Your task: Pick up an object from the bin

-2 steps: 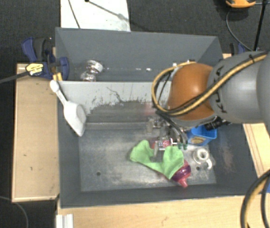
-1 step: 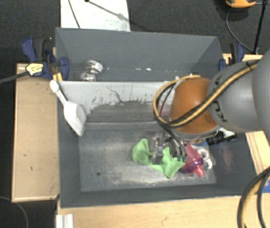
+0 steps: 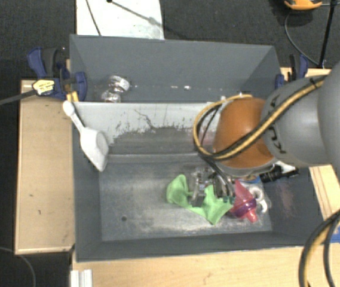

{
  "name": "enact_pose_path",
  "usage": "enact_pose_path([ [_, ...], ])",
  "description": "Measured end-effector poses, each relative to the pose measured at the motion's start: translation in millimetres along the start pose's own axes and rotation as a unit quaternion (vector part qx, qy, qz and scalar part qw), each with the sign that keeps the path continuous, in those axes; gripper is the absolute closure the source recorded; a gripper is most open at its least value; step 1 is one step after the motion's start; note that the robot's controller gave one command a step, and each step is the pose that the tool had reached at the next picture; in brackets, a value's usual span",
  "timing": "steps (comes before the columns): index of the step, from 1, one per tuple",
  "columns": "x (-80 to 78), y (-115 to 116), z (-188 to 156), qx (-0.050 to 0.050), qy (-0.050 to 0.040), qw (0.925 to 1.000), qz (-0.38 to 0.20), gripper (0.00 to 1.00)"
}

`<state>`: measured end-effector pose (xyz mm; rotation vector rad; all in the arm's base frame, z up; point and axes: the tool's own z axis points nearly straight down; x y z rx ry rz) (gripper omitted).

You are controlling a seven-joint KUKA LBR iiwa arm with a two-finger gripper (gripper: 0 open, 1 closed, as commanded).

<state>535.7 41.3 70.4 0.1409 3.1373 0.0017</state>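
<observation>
My gripper (image 3: 208,190) is low in the bin's right half, right over a crumpled green cloth-like thing (image 3: 184,195) on the floor. Its fingertips reach down into the green thing's middle, and the green material shows on both sides of them. Just right of the gripper lies a pink and white plastic thing (image 3: 247,205), partly hidden by the gripper's body.
A white plastic spoon or scoop (image 3: 91,143) leans against the bin's left wall. A clear shiny thing (image 3: 115,88) sits at the back left, behind the inner wall. The arm with its orange cover and cables hangs over the bin's right side.
</observation>
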Motion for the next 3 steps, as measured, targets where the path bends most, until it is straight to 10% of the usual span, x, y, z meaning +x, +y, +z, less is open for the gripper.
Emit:
enact_pose_path([
  [3, 1.0, -0.1, -47.2, 0.0, 0.0017, 1.0, 0.001, 1.0],
])
